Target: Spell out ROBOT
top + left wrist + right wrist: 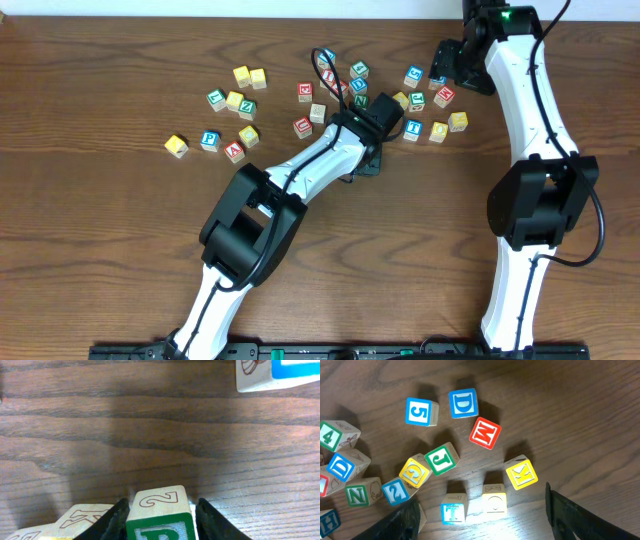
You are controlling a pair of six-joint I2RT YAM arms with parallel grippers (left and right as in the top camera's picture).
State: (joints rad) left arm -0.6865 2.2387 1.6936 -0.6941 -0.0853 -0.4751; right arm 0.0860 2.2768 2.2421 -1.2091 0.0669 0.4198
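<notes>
Left wrist: green-lettered block [160,517] cut off by bottom edge, letter unreadable. Upper-right blue block [277,374] clipped too. Overhead: lettering on scattered blocks [241,75] too small.

A brown wooden table [90,230] is stretching across all three views, its dark grain running side to side.

Wood table [100,220] holds scattered letter blocks [241,75].
</notes>
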